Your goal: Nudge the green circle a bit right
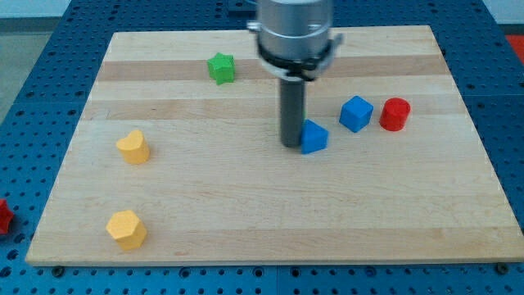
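My tip [292, 145] rests on the wooden board [246, 221] near its middle, touching the left side of a small blue wedge-shaped block [314, 138]. The only green block I see is a green star [220, 67], at the view's upper left of the tip and well apart from it. No green circle shows in this view. The arm's wide grey body [295, 29] hides part of the board's top edge behind it.
A blue cube [356, 113] and a red cylinder [395, 113] stand side by side right of the tip. A yellow heart-like block [133, 147] and a yellow hexagon [127, 229] sit at the left. The board lies on a blue perforated table [33, 82].
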### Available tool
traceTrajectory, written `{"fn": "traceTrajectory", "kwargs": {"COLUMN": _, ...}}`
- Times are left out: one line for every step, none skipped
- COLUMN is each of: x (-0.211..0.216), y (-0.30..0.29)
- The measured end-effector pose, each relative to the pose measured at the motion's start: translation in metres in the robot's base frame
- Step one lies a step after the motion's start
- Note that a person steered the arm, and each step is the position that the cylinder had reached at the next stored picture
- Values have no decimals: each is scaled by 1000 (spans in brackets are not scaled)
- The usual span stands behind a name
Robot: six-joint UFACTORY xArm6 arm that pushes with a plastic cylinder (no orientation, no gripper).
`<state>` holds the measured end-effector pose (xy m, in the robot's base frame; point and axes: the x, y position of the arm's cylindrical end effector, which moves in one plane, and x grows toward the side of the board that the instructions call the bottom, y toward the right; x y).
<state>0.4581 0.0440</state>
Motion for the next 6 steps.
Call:
{"fn": "traceTrajectory", "kwargs": {"x": 3, "y": 30}}
{"fn": "traceTrajectory", "kwargs": {"x": 5, "y": 57}}
{"fn": "traceTrajectory", "kwargs": {"x": 22, "y": -33}}
{"fn": "traceTrajectory", "kwargs": {"x": -23, "y": -89}}
{"fn": "traceTrajectory", "kwargs": {"x": -46, "y": -73}}
{"fn": "traceTrajectory", "kwargs": {"x": 5, "y": -5}}
